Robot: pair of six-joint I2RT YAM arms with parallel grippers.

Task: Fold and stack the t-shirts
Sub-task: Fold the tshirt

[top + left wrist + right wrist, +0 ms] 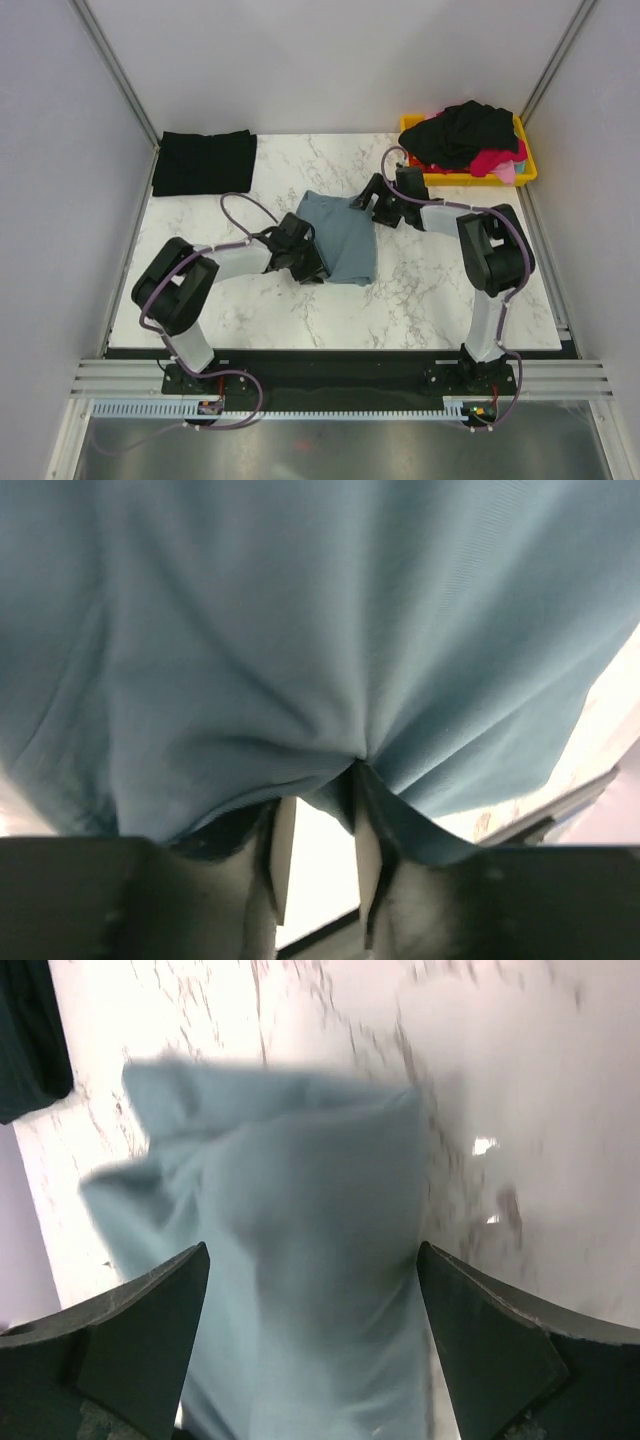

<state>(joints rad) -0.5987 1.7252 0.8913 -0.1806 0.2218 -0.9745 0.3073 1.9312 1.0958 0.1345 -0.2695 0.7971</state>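
Fabric of the blue-grey shirt (340, 240) is being released by the left gripper (318, 810), right gripper (312, 1252) gaping near the yellow bin (527, 170).

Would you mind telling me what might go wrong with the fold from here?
The left claw is letting go of the blue-grey t-shirt, which may slip free when pulled. The right claw hangs open over the shirt, holding nothing, so a one-sided pull could drag or bunch it.

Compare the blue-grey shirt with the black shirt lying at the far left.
The blue-grey shirt sits mid-table, loosely folded, its edge being released by the left gripper; the black shirt lies at the far left corner, folded flat, untouched. Both rest on the marble table.
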